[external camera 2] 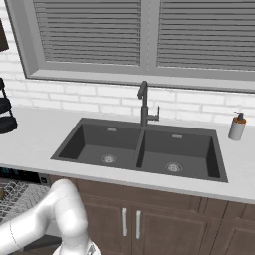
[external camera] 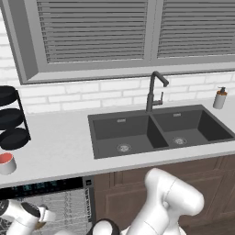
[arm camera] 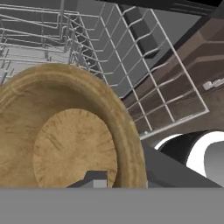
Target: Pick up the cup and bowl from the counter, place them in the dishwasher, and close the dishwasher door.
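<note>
Tool (arm camera: 98, 179) grips the bowl (arm camera: 65, 131) over the dishwasher (arm camera: 131, 52) rack; no legible writing.

arm (external camera: 172, 202): bent low, reaching down-left | gripper (arm camera: 98, 181): pointing downward, jaw state unclear

Showing one cup (external camera: 6, 163), one bowl (arm camera: 65, 131), one wire rack (arm camera: 131, 57), one faucet (external camera: 155, 91), one soap bottle (external camera: 220, 98), two sink basins (external camera: 124, 133) and two window blinds (external camera: 92, 30).
</note>
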